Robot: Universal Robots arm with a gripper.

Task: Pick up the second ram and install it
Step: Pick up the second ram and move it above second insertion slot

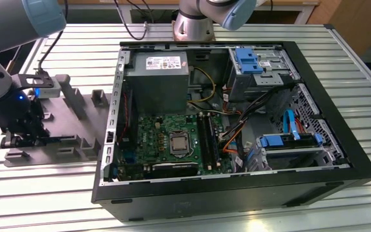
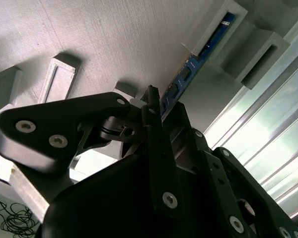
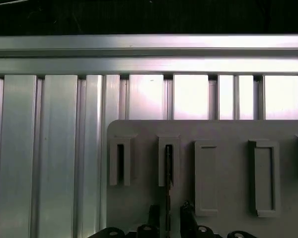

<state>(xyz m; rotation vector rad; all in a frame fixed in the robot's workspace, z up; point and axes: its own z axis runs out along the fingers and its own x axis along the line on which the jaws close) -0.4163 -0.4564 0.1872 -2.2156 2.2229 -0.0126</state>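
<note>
The second ram (image 2: 198, 57) is a thin blue board standing on edge in a narrow pocket of the grey holder (image 2: 114, 39). In the first wrist view the ram (image 3: 167, 166) shows as a dark thin line in the second pocket of the holder (image 3: 228, 131). My gripper (image 3: 169, 215) hangs right over it, open, with one black finger on each side of the board and a small gap to each. The second wrist view has the same gripper (image 2: 163, 105) straddling the ram's near end. In the exterior view the gripper (image 1: 21, 140) is low over the holder (image 1: 76, 121), at the exterior view's left.
An open black computer case (image 1: 237, 195) lies at the centre, with a green motherboard (image 1: 153, 130), black ram slots (image 1: 206, 140), a grey power supply (image 1: 156, 77) and blue drive brackets (image 1: 282, 141). All sits on a slatted aluminium table (image 1: 44, 193). Another arm's base (image 1: 195, 24) stands behind.
</note>
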